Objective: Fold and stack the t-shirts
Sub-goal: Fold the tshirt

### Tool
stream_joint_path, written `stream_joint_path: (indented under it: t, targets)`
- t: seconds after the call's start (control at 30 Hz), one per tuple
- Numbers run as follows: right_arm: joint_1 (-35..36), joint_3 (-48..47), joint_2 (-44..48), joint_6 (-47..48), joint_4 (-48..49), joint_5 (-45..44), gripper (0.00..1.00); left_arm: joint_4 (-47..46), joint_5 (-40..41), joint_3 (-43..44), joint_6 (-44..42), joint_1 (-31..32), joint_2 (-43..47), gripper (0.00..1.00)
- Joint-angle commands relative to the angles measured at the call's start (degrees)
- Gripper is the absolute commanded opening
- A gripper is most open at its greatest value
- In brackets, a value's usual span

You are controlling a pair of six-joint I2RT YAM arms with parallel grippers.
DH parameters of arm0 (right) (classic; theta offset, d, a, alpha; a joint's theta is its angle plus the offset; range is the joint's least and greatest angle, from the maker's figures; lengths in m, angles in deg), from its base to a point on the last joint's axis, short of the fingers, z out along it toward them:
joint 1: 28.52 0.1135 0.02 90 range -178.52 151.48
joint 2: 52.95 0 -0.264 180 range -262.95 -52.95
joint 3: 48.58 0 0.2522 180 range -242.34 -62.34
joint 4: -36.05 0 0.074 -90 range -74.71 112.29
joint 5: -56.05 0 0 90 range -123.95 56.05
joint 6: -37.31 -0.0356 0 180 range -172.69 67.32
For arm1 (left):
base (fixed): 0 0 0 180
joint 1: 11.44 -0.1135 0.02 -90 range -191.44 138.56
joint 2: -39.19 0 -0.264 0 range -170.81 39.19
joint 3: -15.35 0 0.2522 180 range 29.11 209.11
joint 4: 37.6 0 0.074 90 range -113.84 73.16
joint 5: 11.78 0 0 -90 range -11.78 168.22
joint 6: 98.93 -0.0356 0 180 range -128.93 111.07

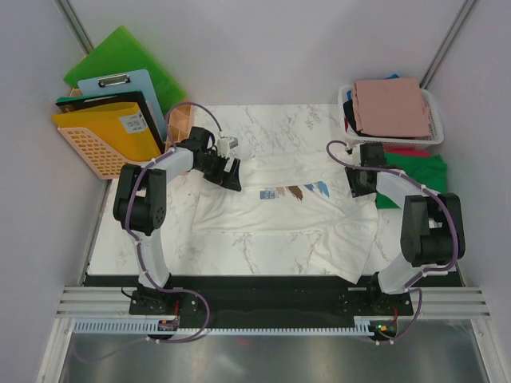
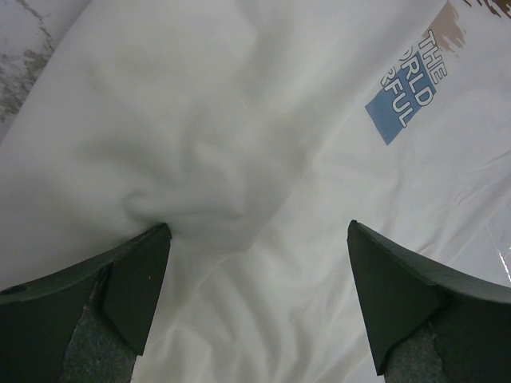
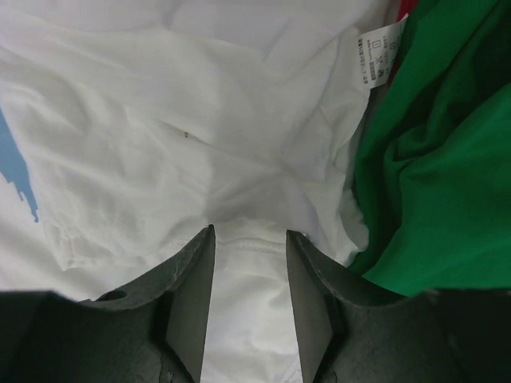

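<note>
A cream-white t-shirt [image 1: 279, 215] lies spread across the marble table, its blue-and-brown print [image 1: 294, 191] facing up. My left gripper [image 1: 231, 177] is open at the shirt's hem end; in the left wrist view its gripper [image 2: 259, 231] stands wide over wrinkled cloth [image 2: 239, 159], the left fingertip [image 2: 148, 263] pressing into a pucker. My right gripper [image 1: 359, 185] is at the shirt's right shoulder. Its jaws [image 3: 250, 231] are narrowed halfway around a fold of white cloth [image 3: 247, 303], a gap still showing. A green t-shirt [image 3: 439, 183] lies just to the right.
A white mesh basket [image 1: 435, 132] at the back right holds a folded dusty-pink t-shirt [image 1: 391, 108]; red cloth [image 1: 415, 150] and the green t-shirt [image 1: 423, 171] lie in front of it. Green folder boards [image 1: 120, 56], a clipboard [image 1: 128, 92] and a yellow basket [image 1: 100, 140] stand at the back left.
</note>
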Motion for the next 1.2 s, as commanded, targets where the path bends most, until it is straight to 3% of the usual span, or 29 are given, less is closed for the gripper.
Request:
stream_joint_path:
  t: [0.0,0.27,0.3,0.33,0.37,0.67,1.03,1.07,1.1,1.17]
  targets:
    - [-0.24,-2.87,-0.57,0.99,3.55,-3.35,0.48,1.08,0.49,-1.07,0.8,0.17,0.71,1.0]
    - [-0.42,-5.5,-2.15,-0.41,3.99,-1.86,0.27,1.26,0.41,-0.81,0.62,0.08,-0.17,1.0]
    - [-0.42,-5.6,-2.33,-0.58,3.82,-1.6,0.23,1.35,0.41,-0.81,0.53,0.17,-0.09,1.0]
    - [-0.42,-5.68,-2.5,-0.67,3.73,-1.07,0.07,1.44,0.67,-0.9,0.36,0.17,0.0,1.0]
    - [-0.33,-5.77,-2.33,-1.02,3.82,-0.98,0.0,1.52,0.93,-0.9,0.27,0.17,0.09,1.0]
    - [-0.33,-4.28,4.95,0.11,-1.8,3.23,0.0,1.61,1.72,-0.28,0.18,0.17,-0.35,1.0]
    - [-0.33,-4.63,12.35,5.2,-20.78,14.92,0.02,2.14,3.57,0.68,0.0,0.26,-0.35,1.0]
    - [-0.33,-4.72,12.87,5.65,-22.27,15.36,0.06,2.14,3.74,0.86,-0.08,0.26,-0.44,1.0]
    - [-0.33,-4.89,13.22,5.91,-24.81,15.45,0.21,2.05,3.83,0.86,-0.08,0.26,-0.44,1.0]
    - [-0.33,-4.98,14.8,7.85,-27.2,16.25,0.39,2.14,4.01,0.95,-0.26,0.26,-0.61,1.0]
